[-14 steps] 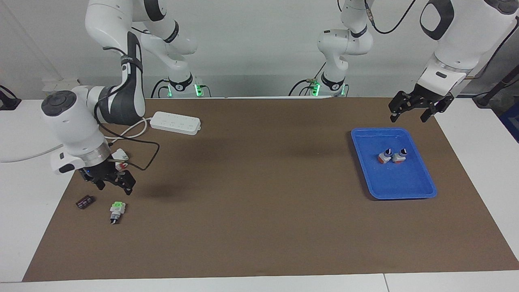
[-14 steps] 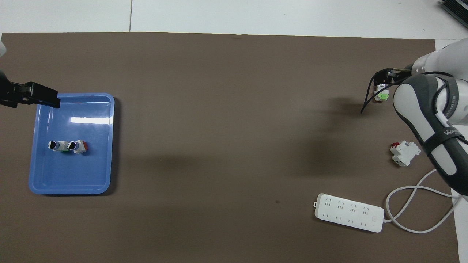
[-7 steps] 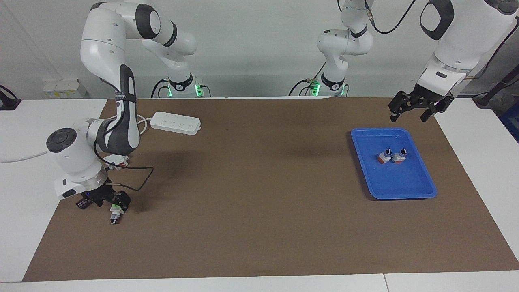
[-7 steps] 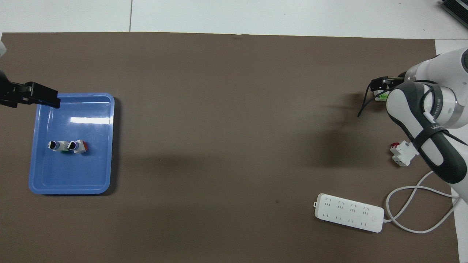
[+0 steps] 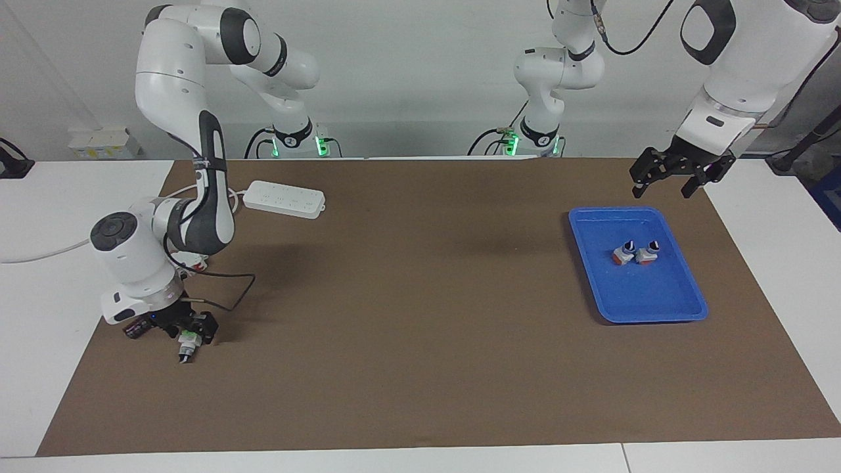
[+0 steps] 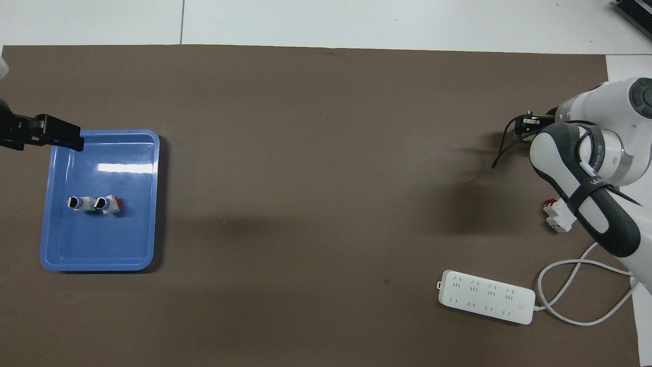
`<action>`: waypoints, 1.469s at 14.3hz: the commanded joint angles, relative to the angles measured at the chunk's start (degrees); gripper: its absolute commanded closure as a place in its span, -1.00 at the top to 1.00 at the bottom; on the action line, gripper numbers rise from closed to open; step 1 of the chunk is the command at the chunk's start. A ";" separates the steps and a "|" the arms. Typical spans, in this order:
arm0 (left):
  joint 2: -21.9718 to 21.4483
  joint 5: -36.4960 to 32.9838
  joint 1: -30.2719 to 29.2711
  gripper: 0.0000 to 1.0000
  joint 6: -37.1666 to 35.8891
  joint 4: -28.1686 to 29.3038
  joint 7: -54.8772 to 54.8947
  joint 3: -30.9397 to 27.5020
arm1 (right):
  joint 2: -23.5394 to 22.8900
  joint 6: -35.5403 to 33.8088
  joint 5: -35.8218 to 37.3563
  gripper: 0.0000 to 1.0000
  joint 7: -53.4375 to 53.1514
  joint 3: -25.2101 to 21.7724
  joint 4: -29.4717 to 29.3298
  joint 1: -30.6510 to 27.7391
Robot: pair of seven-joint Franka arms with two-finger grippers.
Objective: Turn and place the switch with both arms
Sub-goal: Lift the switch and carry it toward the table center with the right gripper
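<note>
Switch (image 5: pixel 187 346) lies on the mat at the right arm's end of the table, green block under the right gripper (image 5: pixel 188 333), black knob poking out toward the table edge. Small, hard plastic: light and stiff by the look of it, likely slippery on its smooth sides, so the squarer white body seems the place to pinch. Right gripper is down on it, fingers around the green end; whether they've clamped, I cannot tell. Left gripper (image 5: pixel 669 186) waits, fingers apart, empty, above the tray (image 5: pixel 683 309).
</note>
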State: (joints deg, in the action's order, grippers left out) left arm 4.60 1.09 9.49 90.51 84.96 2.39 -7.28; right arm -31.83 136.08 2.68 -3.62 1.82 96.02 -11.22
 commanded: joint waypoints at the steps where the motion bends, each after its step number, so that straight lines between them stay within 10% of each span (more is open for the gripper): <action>1: -1.79 -1.09 -0.17 1.00 -0.07 1.97 -0.55 0.25 | 0.45 1.20 0.22 -0.92 1.07 0.29 0.92 -0.11; 21: -5.03 3.46 -3.16 1.00 2.30 8.98 -0.63 0.25 | 22.42 -20.77 -0.93 -1.00 13.87 5.20 0.31 20.72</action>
State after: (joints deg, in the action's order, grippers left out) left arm 3.30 2.40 7.41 90.68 88.20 2.36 -7.50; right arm -11.54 116.19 2.62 4.68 5.67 95.37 9.71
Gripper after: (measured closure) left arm 0.000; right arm 0.590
